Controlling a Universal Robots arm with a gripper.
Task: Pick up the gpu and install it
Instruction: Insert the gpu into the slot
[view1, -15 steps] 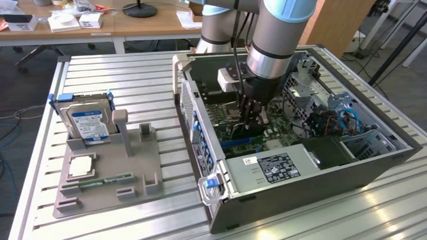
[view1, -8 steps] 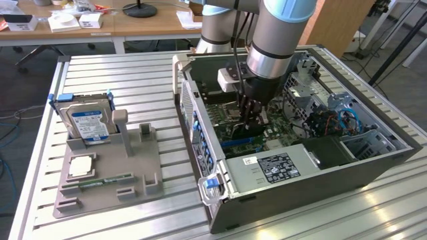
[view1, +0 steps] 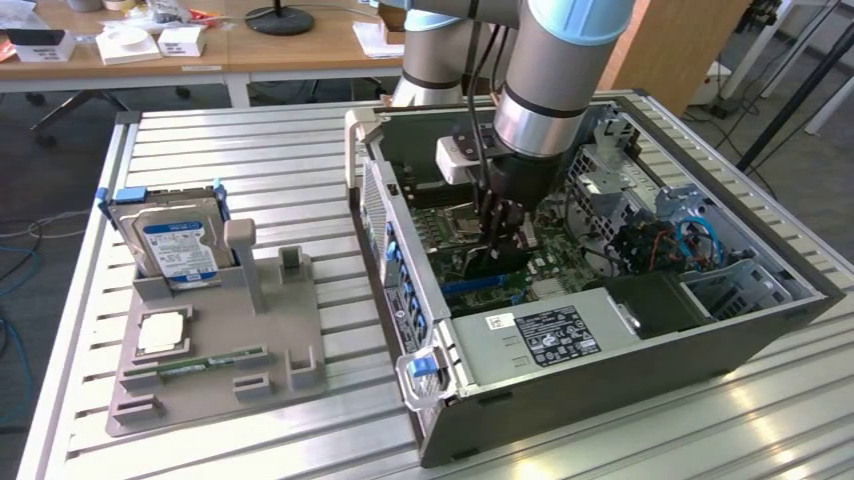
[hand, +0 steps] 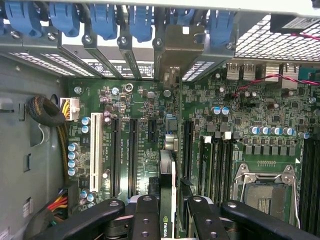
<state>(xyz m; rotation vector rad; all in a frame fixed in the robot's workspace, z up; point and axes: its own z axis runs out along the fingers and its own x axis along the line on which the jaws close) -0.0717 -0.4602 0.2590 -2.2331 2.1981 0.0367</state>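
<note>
The claw (hand: 169, 212) is clamped narrowly on the graphics card (hand: 167, 175), its dark fingers (hand: 145, 220) pressing on either face. The card stands on edge, low inside the open computer case (view1: 601, 370) and right over the green motherboard (hand: 145, 100). In the wrist view the card hangs in the row of long black slots (hand: 132, 155), between two of them, and it hides whatever lies directly beneath it. I cannot tell whether its lower edge is touching the board or is just clear of it. The main risk, as I judge it, is a card that is a little out of line. If its lower edge sits beside a slot and not over one, pressing down would load the small capacitors (hand: 86, 122) nearby or bend the card. The far end could also catch on the metal frame under the blue clips (hand: 102, 20) at the back of the case, and that would tilt the card in the grip. A tilted card may slip between the fingers or seat at one end only
</note>
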